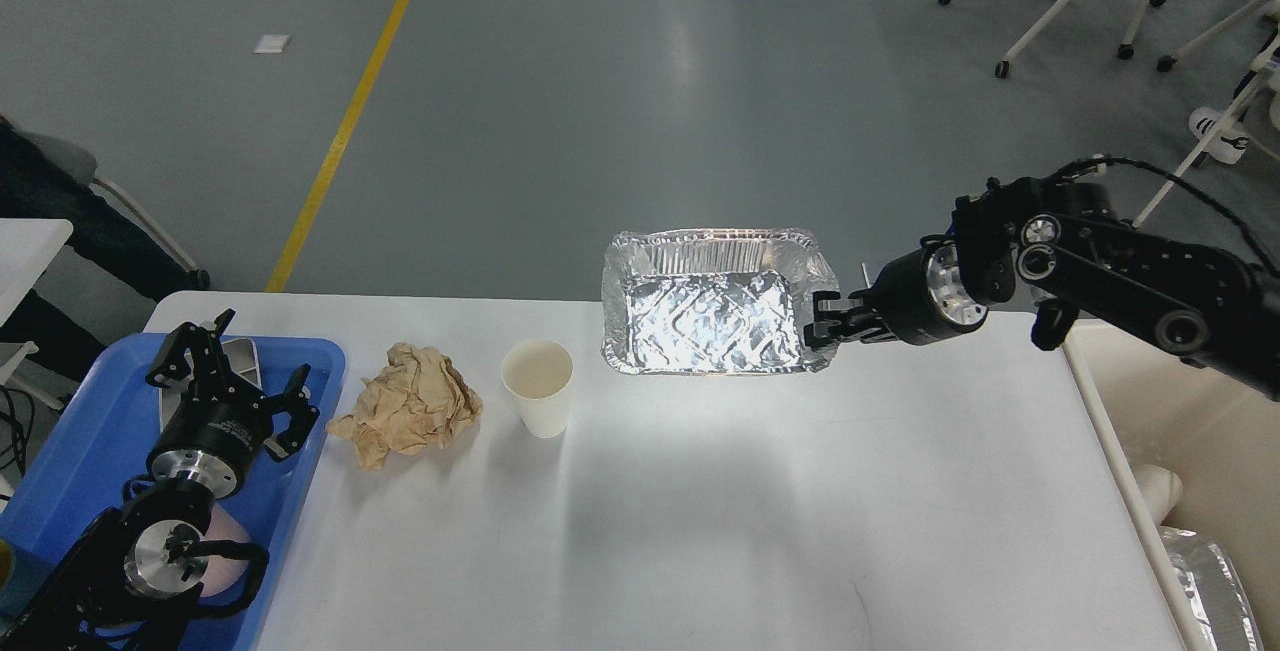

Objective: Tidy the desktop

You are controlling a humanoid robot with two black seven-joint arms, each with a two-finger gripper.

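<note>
The white desktop (700, 531) fills the lower view. My right gripper (822, 323) is shut on the right rim of a crinkled foil tray (712, 306) and holds it in the air above the desktop's far edge, near the middle. A white paper cup (537, 386) stands upright left of centre. A crumpled brown paper ball (410, 404) lies left of the cup. My left gripper (232, 376) is open and empty over the blue tray (70, 461) at the far left.
A cream bin (1190, 421) stands beside the desktop's right edge, with foil (1215, 581) showing low inside it. A metal piece (240, 356) lies in the blue tray. Office chairs stand on the floor at the back right.
</note>
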